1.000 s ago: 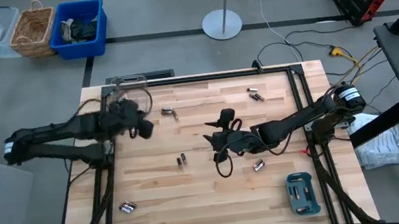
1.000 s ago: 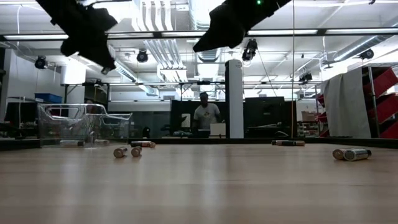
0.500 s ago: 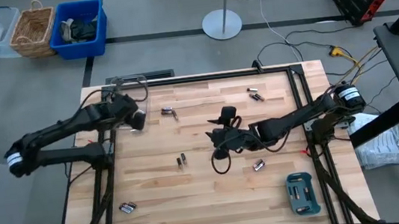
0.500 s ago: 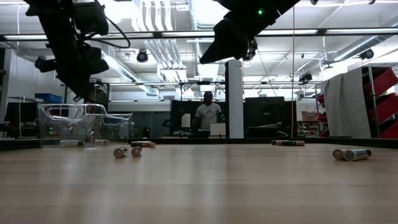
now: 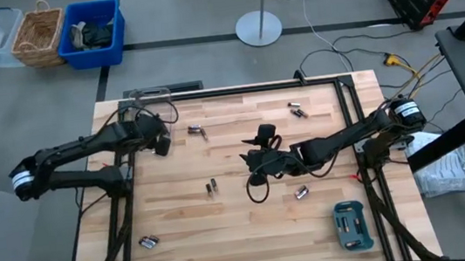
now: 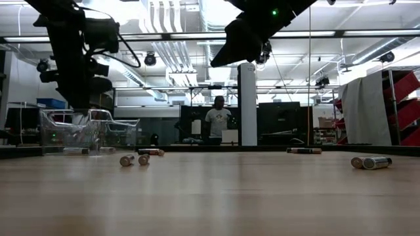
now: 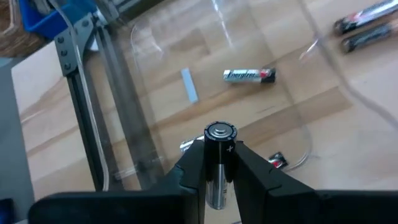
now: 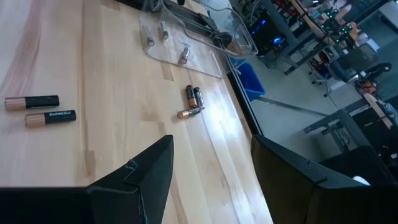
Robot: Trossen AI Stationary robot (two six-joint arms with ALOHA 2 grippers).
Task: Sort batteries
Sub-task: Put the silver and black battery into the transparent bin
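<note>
- Wooden table (image 5: 253,233), batteries scattered across it, a teal tray (image 5: 352,226) at the near right corner.
- Left gripper (image 7: 219,163) hangs over the clear plastic box (image 7: 249,43) at the far left corner, clamped on one dark battery (image 7: 219,155); more cells lie inside.
- Right gripper (image 8: 211,163) hovers mid-table, fingers spread wide, holding nothing.

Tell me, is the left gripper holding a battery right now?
Yes. In the left wrist view the left gripper is shut on a dark battery, held end-up above the clear plastic box.
</note>
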